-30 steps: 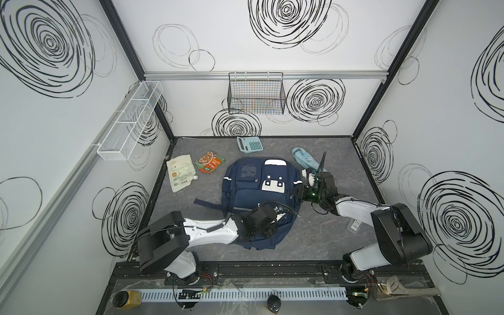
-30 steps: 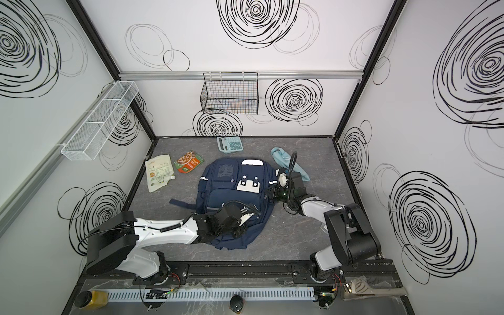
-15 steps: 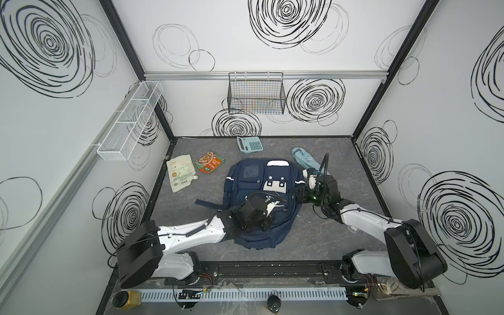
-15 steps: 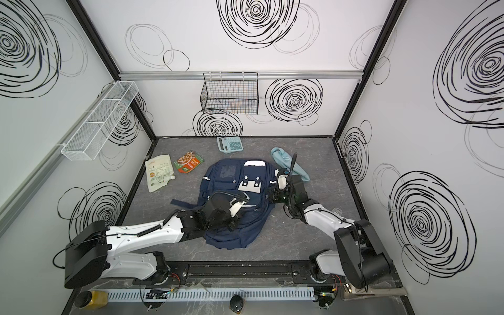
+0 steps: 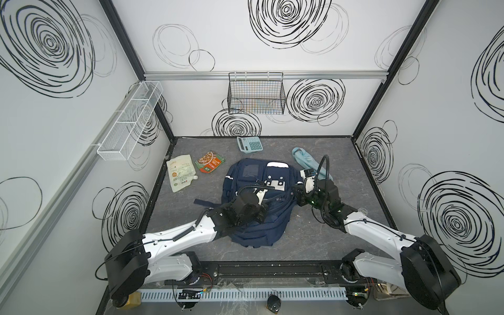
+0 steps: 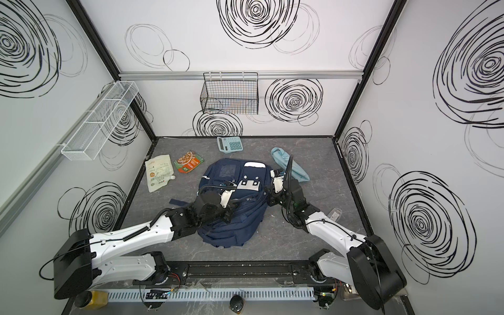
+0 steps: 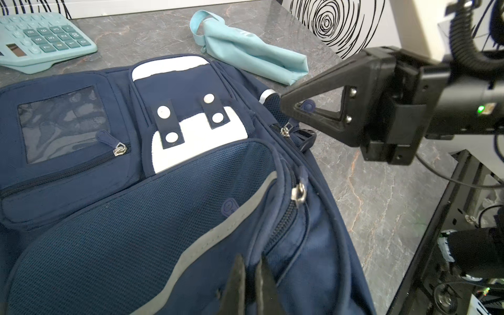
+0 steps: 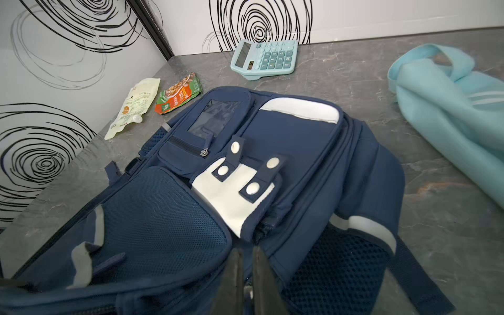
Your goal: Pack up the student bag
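Packing is barely starting. The student bag (image 5: 261,234) is lying flat mid-tabletop, zips looking closed. All of these are sitting outside the bag:
- calculator (image 5: 249,143) at the far edge
- white pouch (image 5: 181,173) and snack pack (image 5: 210,162) toward the far-left corner
- blue umbrella (image 5: 308,161) toward the far-right corner

The left hand (image 7: 251,261) and right hand (image 8: 246,261) are both pinching narrow at the bag's zip lines. Can't tell what they're gripping.

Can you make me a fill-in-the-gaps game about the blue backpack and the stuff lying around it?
The student bag is dark ____ with white patches.
The calculator lies outside the bag, nearest the ____ wall.
In both top views the umbrella lies to the ____ of the bag.
Missing words: blue; back; right.
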`<state>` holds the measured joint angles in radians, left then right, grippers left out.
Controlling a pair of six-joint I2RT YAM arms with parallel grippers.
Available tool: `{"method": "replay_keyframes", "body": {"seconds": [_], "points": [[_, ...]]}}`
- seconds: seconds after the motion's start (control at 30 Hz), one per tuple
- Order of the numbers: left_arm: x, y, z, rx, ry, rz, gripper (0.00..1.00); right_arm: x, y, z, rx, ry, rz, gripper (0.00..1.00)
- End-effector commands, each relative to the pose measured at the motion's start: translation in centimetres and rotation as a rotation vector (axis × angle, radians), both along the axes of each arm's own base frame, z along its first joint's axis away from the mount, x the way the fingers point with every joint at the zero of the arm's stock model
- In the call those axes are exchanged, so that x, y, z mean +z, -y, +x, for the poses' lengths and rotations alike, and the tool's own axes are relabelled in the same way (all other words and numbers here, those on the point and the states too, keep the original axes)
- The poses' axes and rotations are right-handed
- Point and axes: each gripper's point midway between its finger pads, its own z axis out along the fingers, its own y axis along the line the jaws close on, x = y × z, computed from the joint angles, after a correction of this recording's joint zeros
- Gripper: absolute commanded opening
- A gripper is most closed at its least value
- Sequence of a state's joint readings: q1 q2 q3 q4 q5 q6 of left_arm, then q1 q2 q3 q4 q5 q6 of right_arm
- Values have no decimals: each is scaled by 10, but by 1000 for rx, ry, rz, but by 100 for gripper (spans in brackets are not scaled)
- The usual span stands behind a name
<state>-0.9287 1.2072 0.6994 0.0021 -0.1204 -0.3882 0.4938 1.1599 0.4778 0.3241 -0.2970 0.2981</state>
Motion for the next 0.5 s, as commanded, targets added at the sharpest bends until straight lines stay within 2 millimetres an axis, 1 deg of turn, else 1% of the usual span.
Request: {"method": "replay_keyframes", "body": {"seconds": [0.0,0.07,0.17,0.33,0.47], "points": [[-2,-7,17,135,-14,-29,0,16,-16,-9,86,64,41,0],[0,-2,22,144,-31,-73,0,22,-26,-25,156,66,86,0],[8,10,32,143,-42,-123,0,37,-33,-50,219,116,169,0],[33,32,52,139,-49,-224,0,70,-31,-92,268,224,334,0],[41,43,65,161,-51,-240,0,96,-30,-117,291,321,443,0]]}}
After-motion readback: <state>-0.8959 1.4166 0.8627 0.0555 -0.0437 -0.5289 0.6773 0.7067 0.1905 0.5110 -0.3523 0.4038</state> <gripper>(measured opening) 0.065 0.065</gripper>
